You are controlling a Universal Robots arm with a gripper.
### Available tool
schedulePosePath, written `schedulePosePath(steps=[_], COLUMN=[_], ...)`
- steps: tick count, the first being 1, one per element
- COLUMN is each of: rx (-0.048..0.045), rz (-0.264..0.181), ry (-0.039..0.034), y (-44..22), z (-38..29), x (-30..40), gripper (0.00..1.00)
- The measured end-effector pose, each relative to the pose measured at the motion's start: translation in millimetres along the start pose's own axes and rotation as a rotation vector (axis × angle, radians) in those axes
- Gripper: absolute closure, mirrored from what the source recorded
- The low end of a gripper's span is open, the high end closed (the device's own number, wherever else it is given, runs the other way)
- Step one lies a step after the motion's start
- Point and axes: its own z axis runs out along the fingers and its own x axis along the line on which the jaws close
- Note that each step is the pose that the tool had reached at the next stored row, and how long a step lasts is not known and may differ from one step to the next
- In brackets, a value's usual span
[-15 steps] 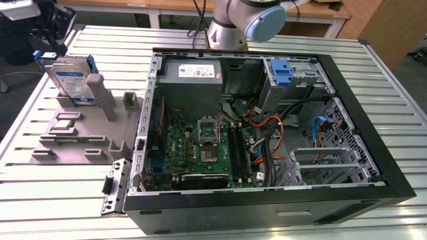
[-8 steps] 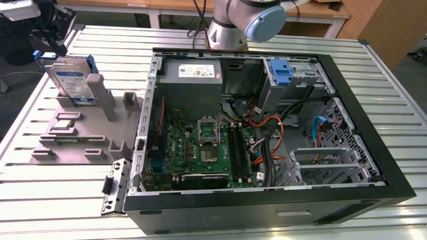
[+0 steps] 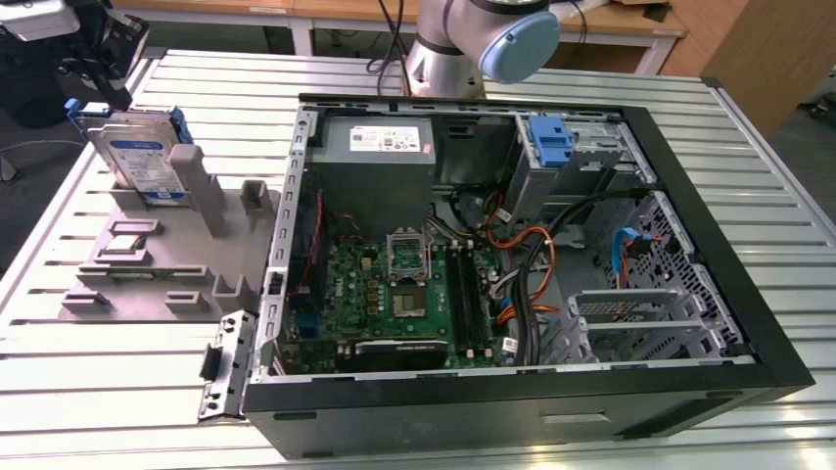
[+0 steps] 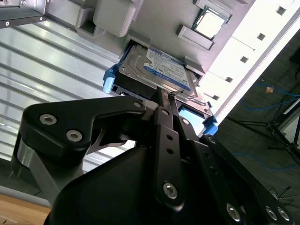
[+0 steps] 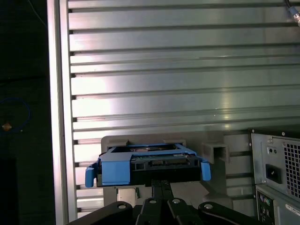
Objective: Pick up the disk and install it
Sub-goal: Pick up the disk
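Observation:
The disk stands on edge in a slot of the grey holder on the exterior view's left, label face showing, blue carrier around it. In the second wrist view the disk shows its white-and-blue label. In the first wrist view the disk is edge-on, a blue strip. My gripper hangs just above the disk's upper edge. Its two fingers lie pressed together, with the gripper tip at the disk's near edge and nothing visibly between them.
An open computer case lies to the exterior view's right of the holder, with a motherboard, cables and a metal drive cage carrying a blue bracket. A processor chip rests in the holder. The ribbed metal table surrounds everything.

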Motion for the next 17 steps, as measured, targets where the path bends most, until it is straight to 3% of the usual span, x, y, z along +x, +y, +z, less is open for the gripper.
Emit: schedulePosePath(steps=[7,17], rx=[-0.0007,-0.0065], rz=[-0.022,-0.157], ry=[0.001,0.0065], y=[0.1,0.0], z=[0.0,0.2], x=[0.1,0.0], gripper=[0.89,0.89])
